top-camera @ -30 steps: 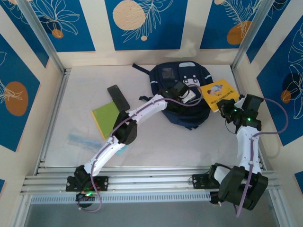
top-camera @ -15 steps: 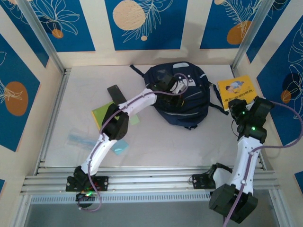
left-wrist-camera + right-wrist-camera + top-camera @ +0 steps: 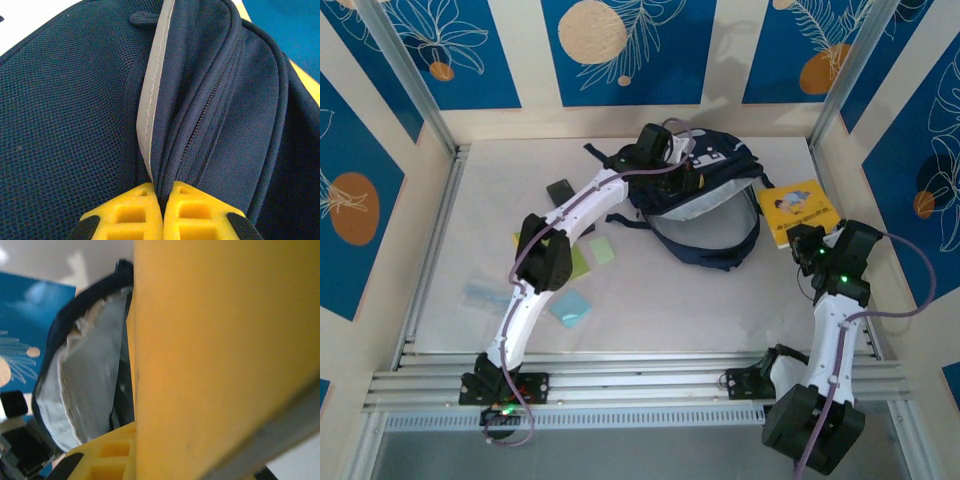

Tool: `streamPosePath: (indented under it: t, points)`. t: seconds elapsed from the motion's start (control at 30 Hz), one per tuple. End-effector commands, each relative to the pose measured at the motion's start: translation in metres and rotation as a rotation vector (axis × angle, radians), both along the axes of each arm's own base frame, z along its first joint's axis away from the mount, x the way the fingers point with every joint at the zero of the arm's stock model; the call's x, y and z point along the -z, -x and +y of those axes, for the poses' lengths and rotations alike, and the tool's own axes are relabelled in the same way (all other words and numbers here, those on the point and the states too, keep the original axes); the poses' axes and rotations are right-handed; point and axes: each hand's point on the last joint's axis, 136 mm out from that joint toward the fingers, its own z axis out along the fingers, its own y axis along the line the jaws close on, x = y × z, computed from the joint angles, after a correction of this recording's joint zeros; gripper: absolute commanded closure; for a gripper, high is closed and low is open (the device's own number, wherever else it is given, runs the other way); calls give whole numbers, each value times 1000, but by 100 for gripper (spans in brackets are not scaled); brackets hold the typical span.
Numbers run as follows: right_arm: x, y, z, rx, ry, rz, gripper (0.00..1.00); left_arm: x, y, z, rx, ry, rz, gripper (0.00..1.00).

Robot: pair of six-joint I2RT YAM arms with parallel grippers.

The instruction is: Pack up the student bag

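Observation:
The student bag (image 3: 720,235) is dark navy and lies at the back centre with its mouth pulled open, showing pale grey lining (image 3: 705,205). My left gripper (image 3: 668,160) is shut on a fold of navy fabric beside the zipper (image 3: 200,145) and a grey stripe (image 3: 150,100); its yellow fingertips (image 3: 135,210) meet on the cloth. My right gripper (image 3: 802,243) stands to the right of the bag, shut on a yellow book (image 3: 798,208). In the right wrist view the book's cover (image 3: 215,340) stands close up, with the bag's grey lining (image 3: 85,385) beyond it.
A black phone (image 3: 560,190), a green notebook (image 3: 578,262), a pale green note (image 3: 603,250), a light blue note (image 3: 570,308) and a clear plastic sleeve (image 3: 485,295) lie on the table's left half. Metal rails (image 3: 620,385) run along the near edge, and walls close in on both sides.
The left gripper has dragged the bag's top edge back and to the left, opening the mouth so the grey lining shows. The right gripper with the book drew away right, then eased back.

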Motion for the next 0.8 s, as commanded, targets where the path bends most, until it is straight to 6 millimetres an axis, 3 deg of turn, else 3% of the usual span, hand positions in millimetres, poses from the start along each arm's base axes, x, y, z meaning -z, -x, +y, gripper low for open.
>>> streamPosePath:
  t: [0.0,0.27,0.53,0.67,0.77]
  points:
    - [-28,-19,37,-157,-55,-161,100,-87,4,-2,35,171,-120,100]
    - [-7,-66,112,-318,-50,-180,100,-95,8,-2,59,195,-142,100]
    - [3,-137,170,-425,-13,-254,100,-89,18,7,61,183,-127,100]
    - [25,-173,183,-399,-12,-278,100,-84,23,11,65,179,-118,100]
    - [51,-196,177,-300,-25,-244,100,-84,26,15,60,177,-118,100]
